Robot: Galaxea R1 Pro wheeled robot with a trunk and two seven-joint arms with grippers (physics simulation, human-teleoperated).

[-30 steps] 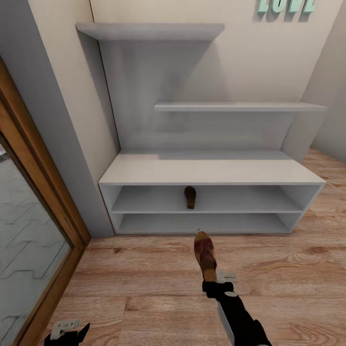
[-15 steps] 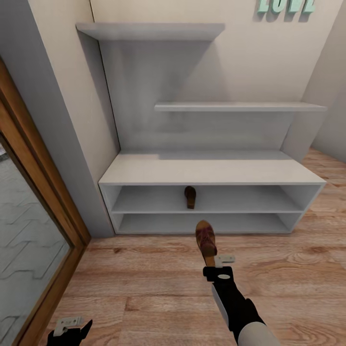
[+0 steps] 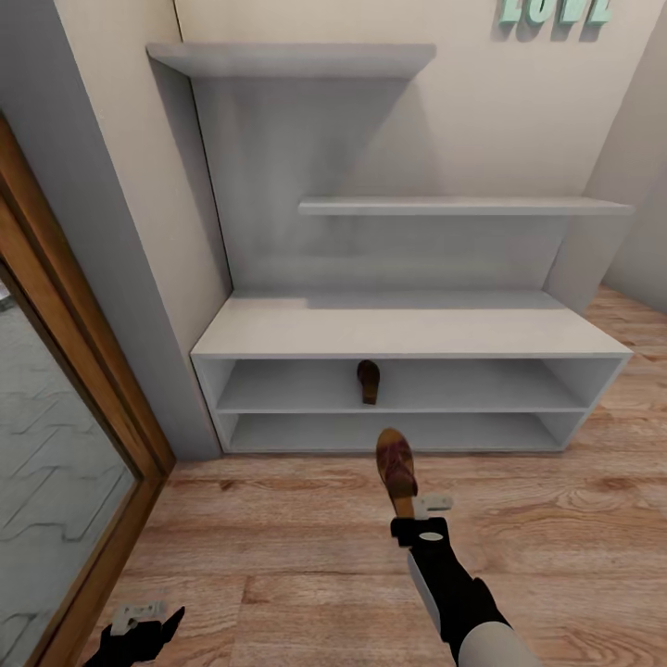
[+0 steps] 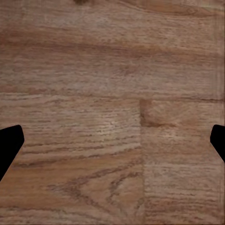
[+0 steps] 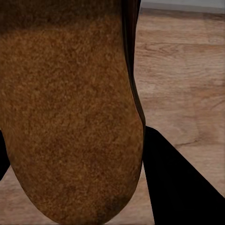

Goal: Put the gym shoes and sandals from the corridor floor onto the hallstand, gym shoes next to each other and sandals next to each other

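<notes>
At about 7 o'clock in the head view, nearest the camera, the left gripper (image 3: 139, 622) is seen low over the wood floor (image 3: 278, 537). In the left wrist view its two dark fingertips (image 4: 9, 145) are set wide apart at the picture's edges, with nothing but wood grain between them.

At about 5 o'clock, the dark right arm is stretched forward, and the right gripper (image 3: 408, 514) is closed around the heel end of a brown sandal (image 3: 396, 468). The sandal is held above the floor with its toe pointed toward 12 o'clock, straps and tan insole facing up. In the right wrist view, the rough brown sole of this sandal (image 5: 70, 117) is seen close up, with a black finger (image 5: 178, 183) beside it.

Just beyond the sandal's toe stands the pale grey shoe rack (image 3: 408, 333), against the wall. Its lower part is made up of two open shelves under a wide flat top. A second brown sandal (image 3: 369, 380) is laid on the upper of these two shelves, near the middle, straight ahead of the held one.

Farther back, at 12 o'clock, two staggered upper shelves are fixed to a tall back panel. A wood-framed glass door (image 3: 56, 463) is seen at 9 o'clock, and the lower edge of pale green wall letters (image 3: 553, 11) at 1 o'clock.
</notes>
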